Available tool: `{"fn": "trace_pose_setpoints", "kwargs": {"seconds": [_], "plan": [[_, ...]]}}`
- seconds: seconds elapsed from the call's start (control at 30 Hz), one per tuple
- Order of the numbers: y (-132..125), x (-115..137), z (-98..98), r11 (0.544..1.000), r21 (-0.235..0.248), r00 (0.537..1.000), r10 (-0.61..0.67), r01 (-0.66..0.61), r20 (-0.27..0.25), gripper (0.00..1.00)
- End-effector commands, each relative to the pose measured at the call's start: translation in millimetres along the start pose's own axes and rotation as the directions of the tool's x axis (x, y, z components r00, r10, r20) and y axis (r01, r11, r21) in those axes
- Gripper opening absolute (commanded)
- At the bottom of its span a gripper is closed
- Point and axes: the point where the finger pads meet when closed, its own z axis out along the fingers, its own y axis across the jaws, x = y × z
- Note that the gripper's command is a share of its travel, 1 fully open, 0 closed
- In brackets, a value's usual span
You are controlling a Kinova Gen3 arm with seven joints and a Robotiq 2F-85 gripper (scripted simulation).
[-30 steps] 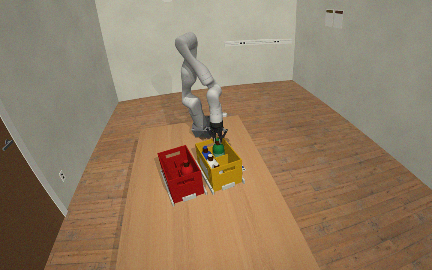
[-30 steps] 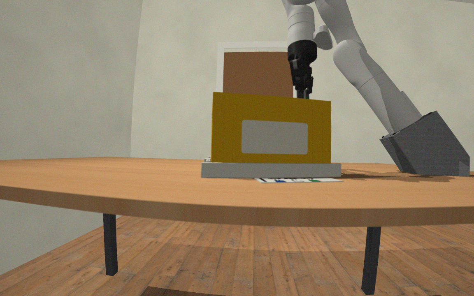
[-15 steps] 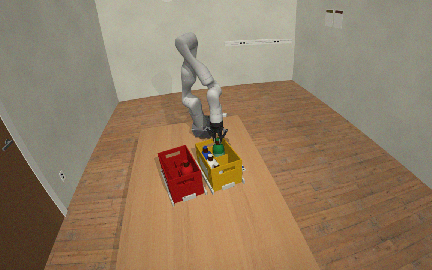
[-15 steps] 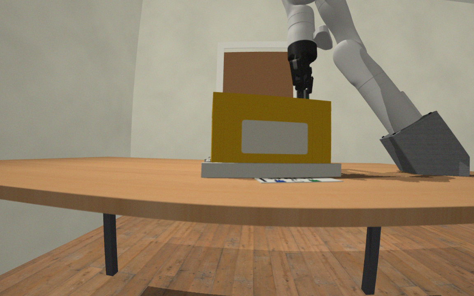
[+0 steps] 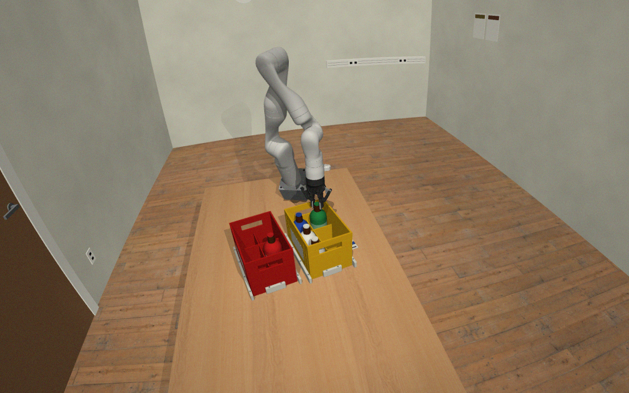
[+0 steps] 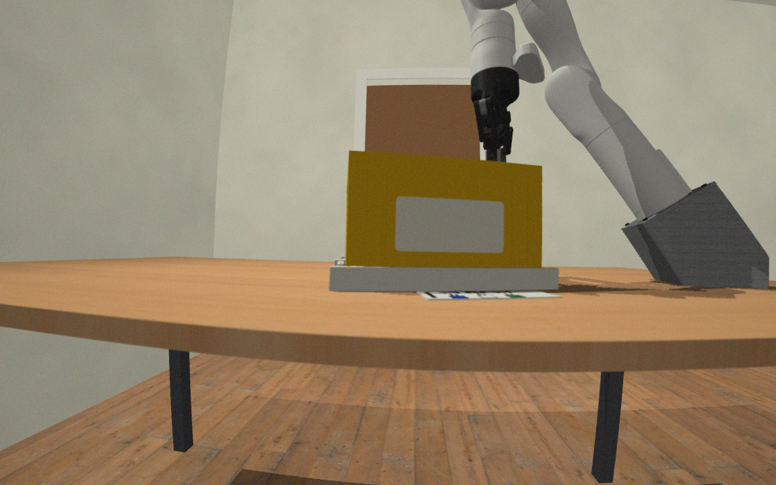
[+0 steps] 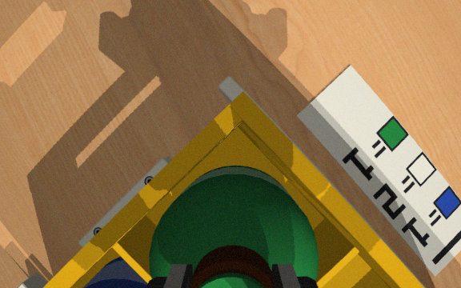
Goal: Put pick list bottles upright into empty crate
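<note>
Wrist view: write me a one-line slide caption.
The gripper grips the green bottle by its neck inside the yellow crate, beside the pick list.

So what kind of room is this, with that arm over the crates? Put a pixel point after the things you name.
Perhaps a small robot test room: an arm (image 5: 272,112) (image 6: 595,111) fixed to a wooden table (image 5: 316,341) (image 6: 137,301), two crates (image 5: 312,261) (image 6: 372,241) (image 7: 326,192), and otherwise bare grey walls.
</note>
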Motion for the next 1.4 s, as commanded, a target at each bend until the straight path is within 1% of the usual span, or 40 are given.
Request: {"fn": "trace_pose_setpoints", "kwargs": {"seconds": [0.0,1.37], "plan": [[0.3,0.0,0.9,1.000,0.000,1.000,0.000,0.000,0.000,0.10],[0.2,0.0,18.9,1.000,0.000,1.000,0.000,0.000,0.000,0.10]]}}
